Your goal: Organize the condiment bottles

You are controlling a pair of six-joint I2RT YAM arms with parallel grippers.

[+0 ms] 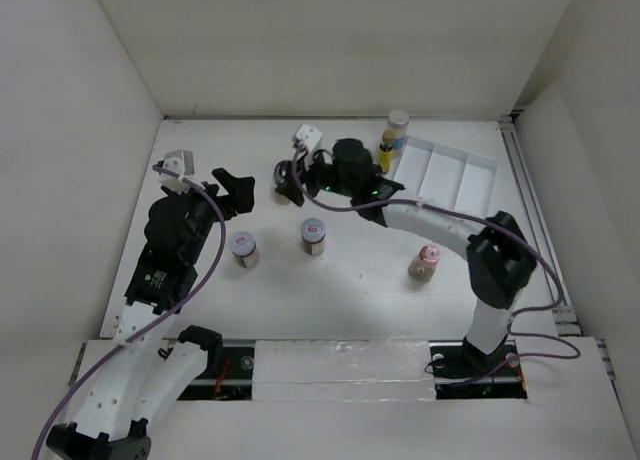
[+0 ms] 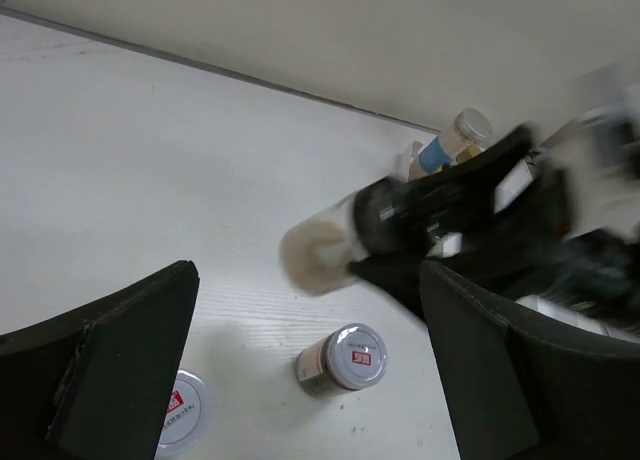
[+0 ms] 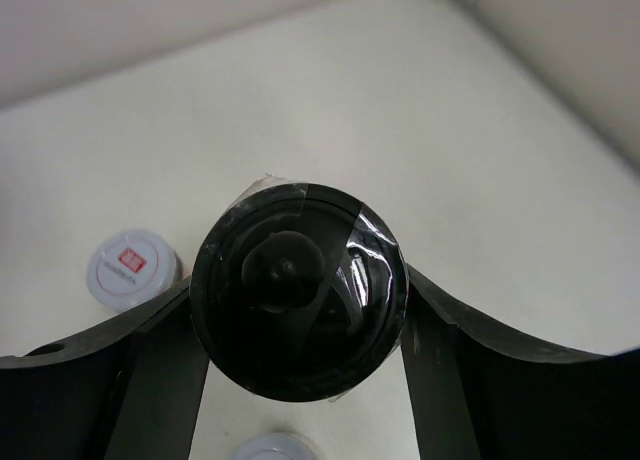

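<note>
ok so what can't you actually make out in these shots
Right wrist: the black-lidded jar in the right pincer shows only its lid; body and contents are hidden beneath.
Left wrist: that jar is blurred, its label unreadable.
Right wrist: a pale lid is cut off by the bottom edge.
Top external: the held jar is hidden under the right pincer.

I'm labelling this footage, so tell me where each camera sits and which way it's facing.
Top external: above and behind the arms, looking down on the table; both arms, left gripper and right gripper show.
Left wrist: high up, facing across the table toward the right arm; its own open fingers frame the view.
Right wrist: looking down past its fingers onto the black-lidded jar they clamp.
Shared: white-lidded jars appear in all three.
</note>
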